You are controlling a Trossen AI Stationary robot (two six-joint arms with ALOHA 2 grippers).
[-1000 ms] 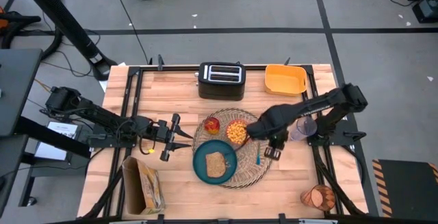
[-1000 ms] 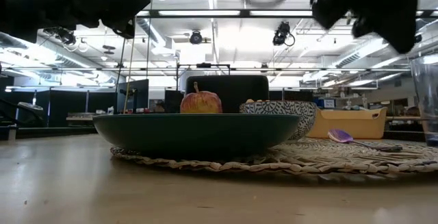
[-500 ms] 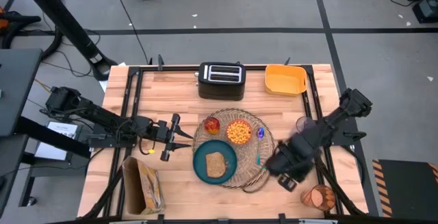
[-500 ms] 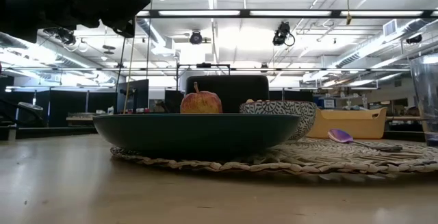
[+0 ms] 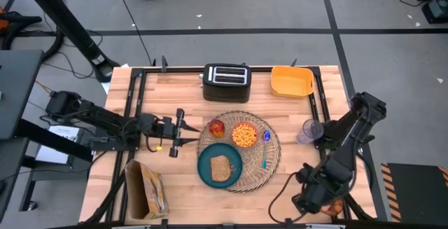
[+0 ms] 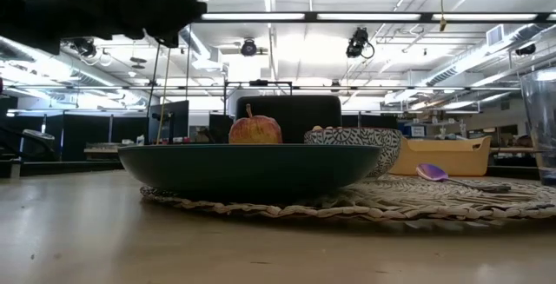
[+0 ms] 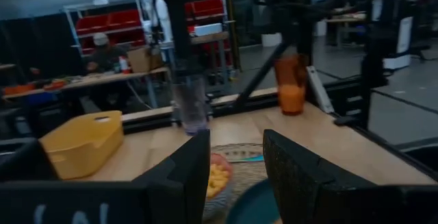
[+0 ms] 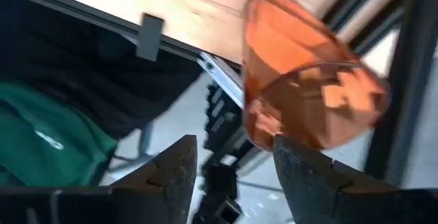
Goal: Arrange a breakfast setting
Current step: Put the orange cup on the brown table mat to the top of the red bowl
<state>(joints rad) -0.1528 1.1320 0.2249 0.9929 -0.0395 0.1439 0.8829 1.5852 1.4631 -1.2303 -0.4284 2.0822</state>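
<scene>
The round woven placemat (image 5: 260,164) lies mid-table. On it are the dark teal plate (image 5: 207,157) with the toast slice (image 5: 221,167), the cereal bowl (image 5: 243,135), the red fruit (image 5: 217,127) and the blue spoon (image 5: 264,153). The orange tumbler (image 5: 330,204) stands at the table's near right corner, partly hidden by my right arm. My right gripper (image 5: 306,201) is open close beside it. In the right wrist view the tumbler (image 8: 308,80) shows just beyond the open fingers (image 8: 171,176). My left gripper (image 5: 176,134) is open and empty, left of the placemat.
A black toaster (image 5: 226,80) and a yellow bin (image 5: 291,80) stand at the far edge. A clear tumbler (image 5: 311,129) stands right of the placemat. A brown bag (image 5: 145,188) lies at the near left. Black frame rails run along the table's sides.
My right gripper has swung from over the placemat's right side toward the table's near right corner, ending beside the orange tumbler. My left gripper has shifted slightly toward the far edge. The things on the placemat have kept still.
</scene>
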